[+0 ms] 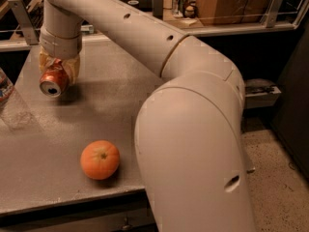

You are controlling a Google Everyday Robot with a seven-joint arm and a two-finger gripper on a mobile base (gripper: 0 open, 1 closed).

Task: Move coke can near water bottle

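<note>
The coke can (52,82) is red with a silver end that faces the camera; it lies sideways in my gripper (58,71), which is shut on it at the left of the grey table (111,110), the can lifted a little above the surface. The water bottle (5,88) is clear with a red-and-blue label; only a sliver of it shows at the left edge of the view, a short way left of the can. My large white arm (193,129) fills the right half of the view.
An orange (100,159) sits near the table's front edge. A shelf with cans and a cardboard box (217,4) runs along the back. A metal rail (19,13) stands at the back left. The floor (280,187) lies to the right.
</note>
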